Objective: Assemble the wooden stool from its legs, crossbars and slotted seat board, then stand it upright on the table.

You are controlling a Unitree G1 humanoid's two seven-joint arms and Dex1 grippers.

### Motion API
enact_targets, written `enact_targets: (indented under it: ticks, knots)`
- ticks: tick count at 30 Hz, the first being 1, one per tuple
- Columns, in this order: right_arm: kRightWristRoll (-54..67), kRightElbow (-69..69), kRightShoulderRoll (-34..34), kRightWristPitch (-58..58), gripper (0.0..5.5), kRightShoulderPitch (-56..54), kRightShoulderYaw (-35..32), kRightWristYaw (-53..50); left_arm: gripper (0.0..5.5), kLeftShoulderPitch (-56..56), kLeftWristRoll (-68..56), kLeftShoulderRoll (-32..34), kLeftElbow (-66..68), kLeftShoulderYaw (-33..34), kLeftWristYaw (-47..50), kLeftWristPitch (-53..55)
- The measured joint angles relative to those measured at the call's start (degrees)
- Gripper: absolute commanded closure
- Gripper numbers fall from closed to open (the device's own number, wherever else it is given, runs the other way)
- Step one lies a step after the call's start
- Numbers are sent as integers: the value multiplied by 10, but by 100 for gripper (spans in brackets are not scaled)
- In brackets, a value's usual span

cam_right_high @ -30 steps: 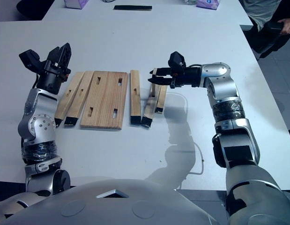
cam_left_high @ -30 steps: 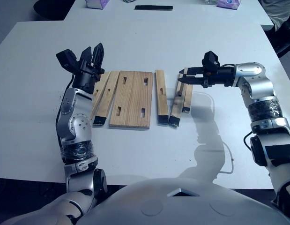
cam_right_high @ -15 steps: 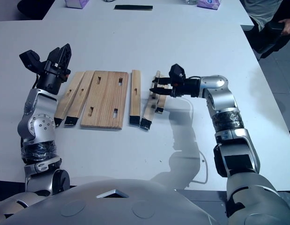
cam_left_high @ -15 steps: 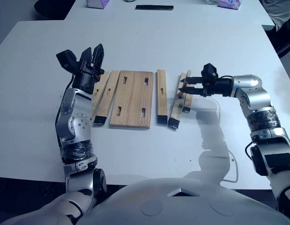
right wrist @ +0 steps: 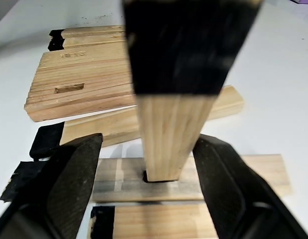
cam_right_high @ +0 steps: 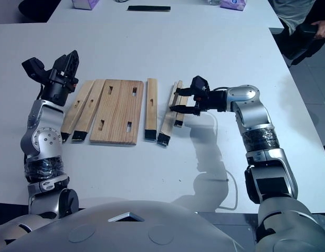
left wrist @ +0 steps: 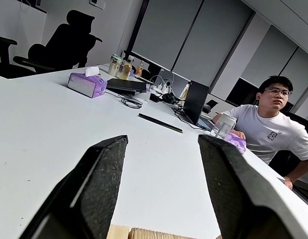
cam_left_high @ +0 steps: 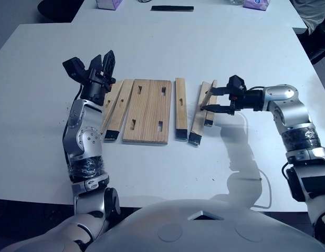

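Lying on a white office table [cam_left_high: 151, 47], legs [cam_left_high: 180, 107] flank the seat board [cam_left_high: 148, 110]; left gripper [cam_left_high: 104, 54], right gripper [cam_left_high: 205, 101] both part open

Narrow gaps separate the legs [cam_left_high: 180, 109] flanking the seat board [cam_left_high: 147, 110].

Silver-shelled arms [cam_left_high: 81, 131] — black taped bands [cam_left_high: 85, 169]
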Motion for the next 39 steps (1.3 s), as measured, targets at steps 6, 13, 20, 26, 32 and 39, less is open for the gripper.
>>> enact_targets:
  ticks: [6, 13, 20, 26, 32, 39]
  knots:
    - [25, -40, -21, 34, 231, 14, -25, 2, 288, -7, 0, -10, 9, 0, 1, -12]
    - [69, -89, -36, 69, 231, 14, -54, 9, 288, -7, -2, -13, 9, 12, 18, -13]
    - [155, -137, -26, 145, 231, -15, -116, -28, 288, -10, -22, -10, 15, 26, 41, 25]
    - [196, -159, 21, 174, 231, -44, -141, -104, 288, -12, -22, -12, 17, 28, 46, 17]
    - [192, -158, 82, 174, 231, -59, -136, -205, 288, -11, -37, -18, 7, 38, 64, 22]
    - [193, -172, 113, 191, 231, -62, -141, -292, 288, -13, -45, -13, 2, 33, 66, 39]
